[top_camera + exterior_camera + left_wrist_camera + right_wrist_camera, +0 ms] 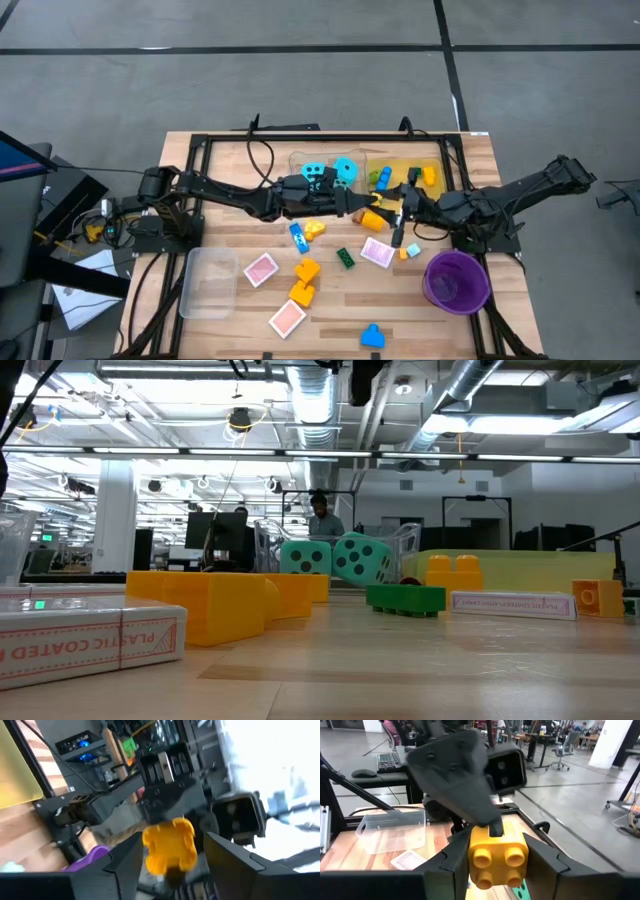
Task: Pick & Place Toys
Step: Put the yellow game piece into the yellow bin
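Observation:
A yellow studded brick (371,215) hangs above the table's middle between my two grippers. My left gripper (358,208) reaches in from the left, and my right gripper (392,216) from the right. Only my right gripper is shut on the brick, which also shows in the left wrist view (169,845) and the right wrist view (499,855). Two turquoise dice (330,172) lie in a clear tray at the back. Loose bricks (304,270) and pink tiles (260,268) lie flat on the table. My left gripper (172,837) is part open, with the brick between its two fingers. The fingers come level from the table's left. The brick is lifted clear of the table. One left fingertip (495,827) shows on the brick's upper face. My right gripper (497,837) pinches the brick by two opposite sides (474,855), one finger on each. The fingers come level from the table's right, across the left fingers. The brick's studded face (500,854) is turned toward my right wrist.
A yellow tray (432,160) with a few bricks stands at the back, right of the clear tray. A purple bowl (457,280) stands at the front right and a clear tray (210,282) at the front left. A blue brick (372,337) lies near the front edge.

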`<state>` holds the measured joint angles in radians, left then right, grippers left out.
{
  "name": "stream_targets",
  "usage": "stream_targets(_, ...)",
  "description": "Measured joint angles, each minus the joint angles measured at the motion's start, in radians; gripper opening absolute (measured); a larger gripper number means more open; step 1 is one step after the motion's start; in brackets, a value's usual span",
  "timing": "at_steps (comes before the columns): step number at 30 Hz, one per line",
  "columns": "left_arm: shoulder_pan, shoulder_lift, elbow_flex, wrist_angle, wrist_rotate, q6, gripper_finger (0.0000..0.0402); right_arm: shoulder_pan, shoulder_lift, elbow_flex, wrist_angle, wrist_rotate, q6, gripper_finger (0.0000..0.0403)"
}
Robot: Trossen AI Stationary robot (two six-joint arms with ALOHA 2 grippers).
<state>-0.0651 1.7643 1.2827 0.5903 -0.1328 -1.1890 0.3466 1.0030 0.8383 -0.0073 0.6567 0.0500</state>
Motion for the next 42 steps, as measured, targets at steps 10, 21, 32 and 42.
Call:
stream_targets(10, -0.030, -0.172, 0.001, -0.386, 0.117, 0.515, 0.0224, 0.000, -0.113, 0.000, -0.307, 0.097, 0.251, 0.0141)
stream_targets(21, -0.102, -0.293, 0.000, -0.702, 0.012, 0.747, 0.0179, -0.022, -0.155, 0.000, -0.734, 0.099, 0.792, 0.0138)
stream_targets(32, -0.104, -0.301, 0.000, -0.858, -0.020, 0.741, 0.0131, -0.131, -0.153, 0.000, -1.147, -0.123, 1.251, 0.0139)
stream_targets(42, -0.105, -0.301, 0.000, -0.961, -0.050, 0.732, 0.0081, -0.361, -0.153, 0.000, -1.245, -0.177, 1.186, 0.0139)
